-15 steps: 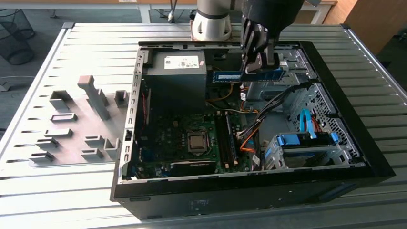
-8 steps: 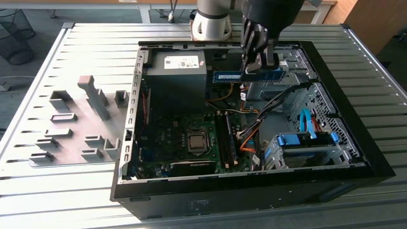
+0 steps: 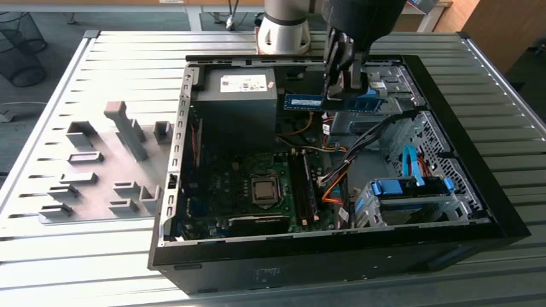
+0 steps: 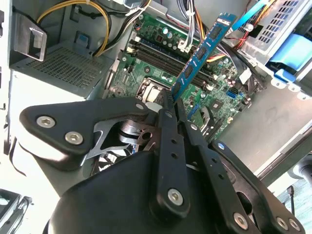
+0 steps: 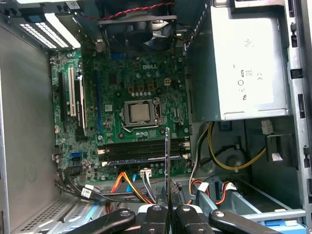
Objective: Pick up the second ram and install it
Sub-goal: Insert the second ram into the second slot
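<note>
Above the open computer case (image 3: pixel 341 252), the gripper (image 3: pixel 339 96) has its jaws clamped on the second ram (image 3: pixel 300 102); pick-up is done; the stick hangs well clear of the memory slots (image 5: pixel 141 145); seating it remains.

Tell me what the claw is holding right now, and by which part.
The claw holds the second ram, pinched across its two flat faces. Along the stick's length the grip sits near the middle.
</note>
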